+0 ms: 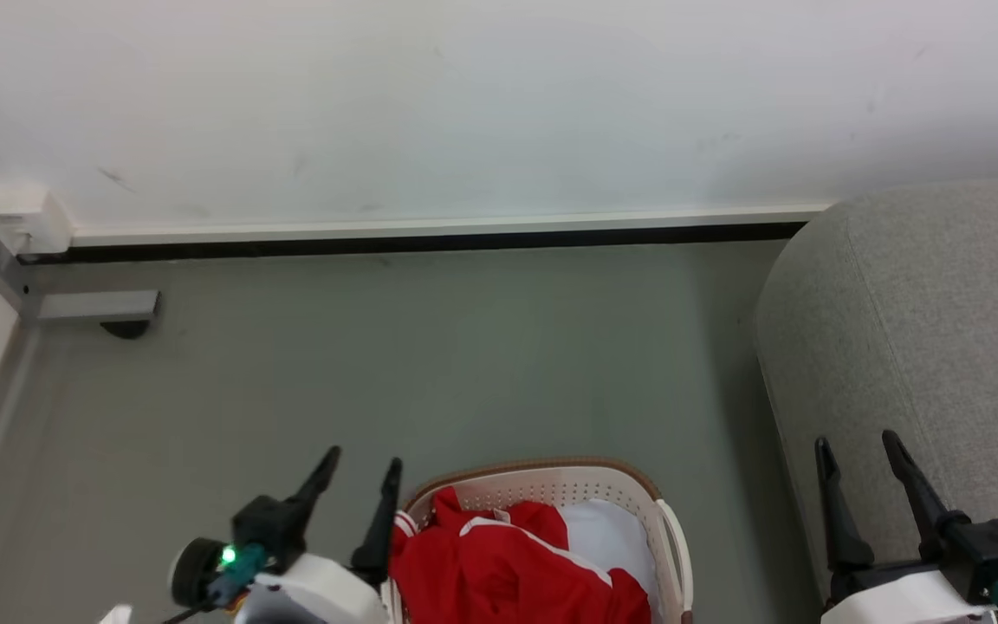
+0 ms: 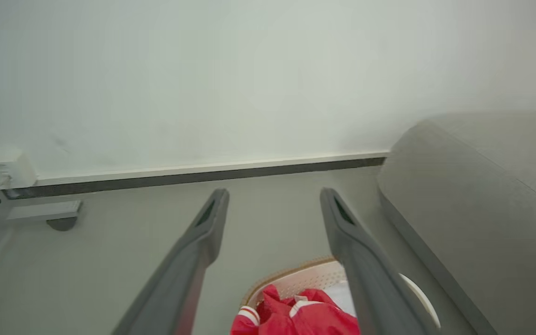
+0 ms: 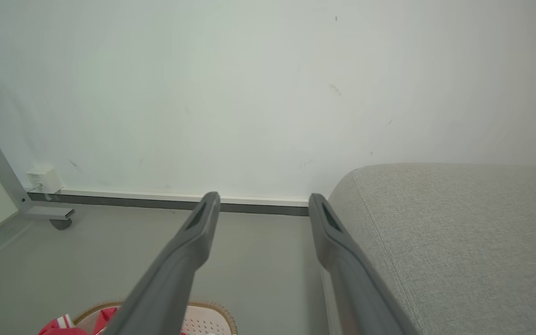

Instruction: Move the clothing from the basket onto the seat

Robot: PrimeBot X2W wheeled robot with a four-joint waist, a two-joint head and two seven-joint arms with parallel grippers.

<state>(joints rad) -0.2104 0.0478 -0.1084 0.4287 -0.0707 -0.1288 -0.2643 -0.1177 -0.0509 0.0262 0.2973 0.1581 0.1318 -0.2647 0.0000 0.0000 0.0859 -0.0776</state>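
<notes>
The red clothing [image 1: 508,563] with white trim lies bunched in the cream basket [image 1: 551,482] at the bottom centre of the head view, over a white pad. My left gripper [image 1: 363,464] stands open just left of the basket's rim, nothing between its fingers. My right gripper [image 1: 858,446] is open at the lower right, in front of the grey seat [image 1: 923,329]. In the left wrist view the clothing [image 2: 296,316] and basket [image 2: 305,275] sit low between the open fingers [image 2: 207,223]. In the right wrist view the seat [image 3: 458,242] lies to the right and the basket [image 3: 207,323] at the bottom.
A white wall [image 1: 464,104] with a dark skirting strip closes the far side. A metal frame leg with a caster [image 1: 122,325] stands at the left corner. Grey floor [image 1: 421,364] lies between the basket, the wall and the seat.
</notes>
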